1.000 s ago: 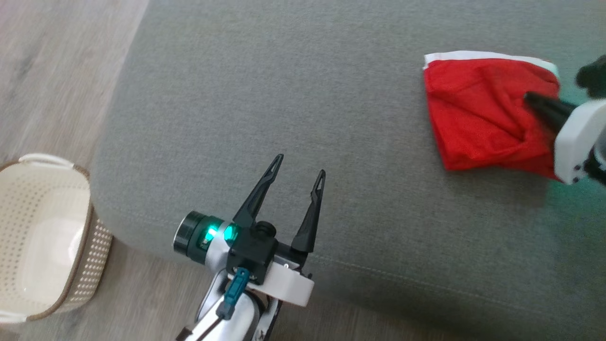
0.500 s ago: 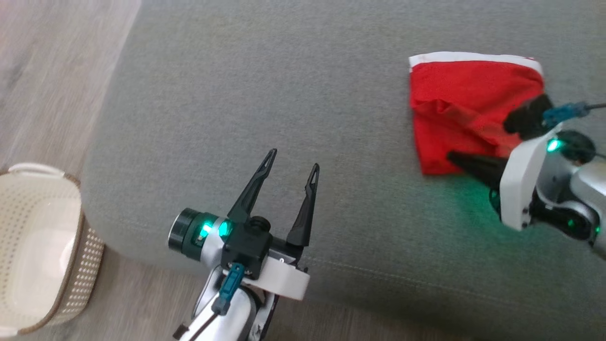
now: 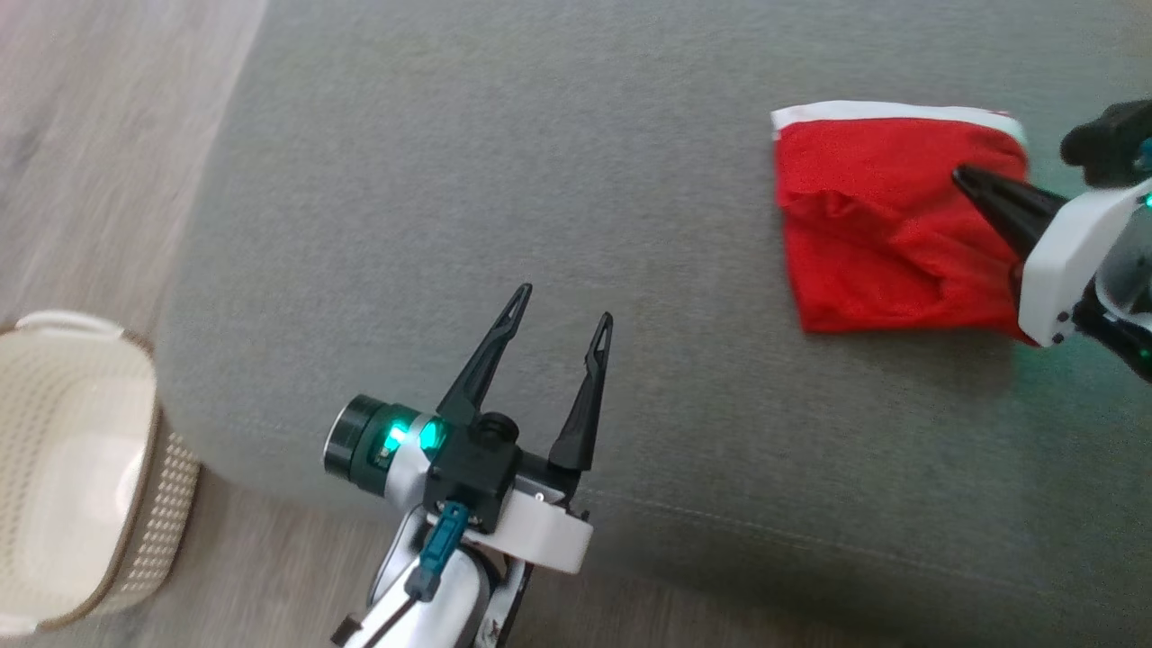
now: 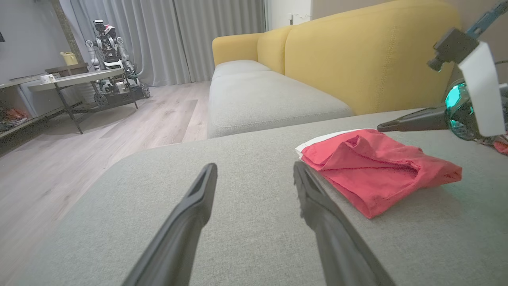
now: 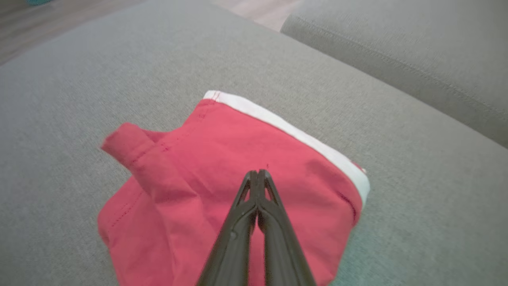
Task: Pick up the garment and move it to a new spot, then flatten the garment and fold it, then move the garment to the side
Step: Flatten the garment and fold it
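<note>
Grey sofa cushion (image 3: 540, 180), folded red garment (image 3: 873, 243)

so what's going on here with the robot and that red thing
A two-armed robot is working on a red garment that lies roughly folded on a gray cushion. Its right gripper is shut, its tips poised just over the garment's right part and, as far as the views show, holding nothing. The left gripper is open and empty above the cushion's near edge. A basket sits on the floor to the left.
</note>
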